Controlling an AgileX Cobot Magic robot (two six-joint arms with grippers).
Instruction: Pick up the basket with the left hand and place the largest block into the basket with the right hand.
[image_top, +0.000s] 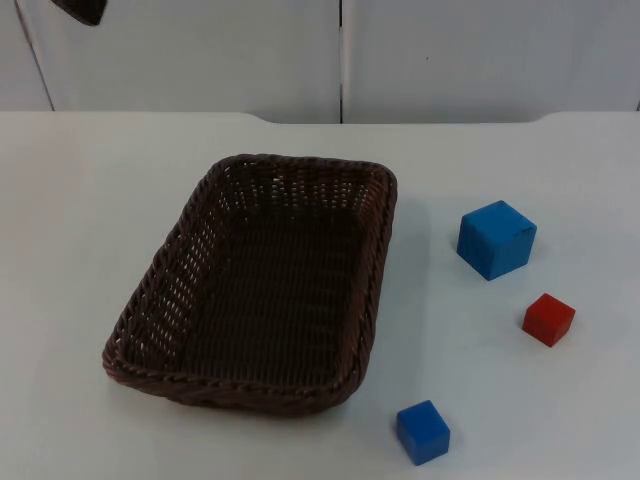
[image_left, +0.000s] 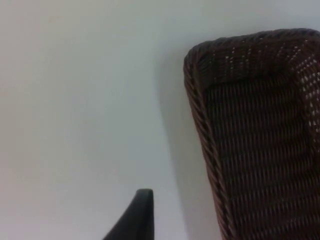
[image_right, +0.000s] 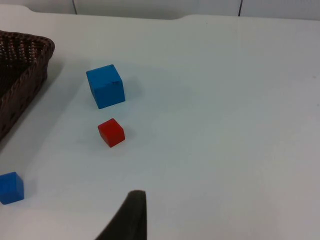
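Basket (image_top: 160, 290) of dark brown wicker lies flat on the white table (image_top: 80, 200), a little left of the middle in the top view, its open side up and nothing inside it. The left wrist view looks down on one rounded corner of its rim, with bare table beside it. To its right stand three blocks, well apart from each other. The large blue block (image_top: 496, 239) is the biggest and sits near the basket's far right corner without touching it. The red block (image_top: 548, 319) is nearer the front and further right. The small blue block (image_top: 423, 432) rests near the basket's front right corner. Left gripper (image_left: 137, 217) hovers above the table beside the basket's corner; right gripper (image_right: 127, 217) hangs over open table near the blocks. I cannot tell how wide either one stands.
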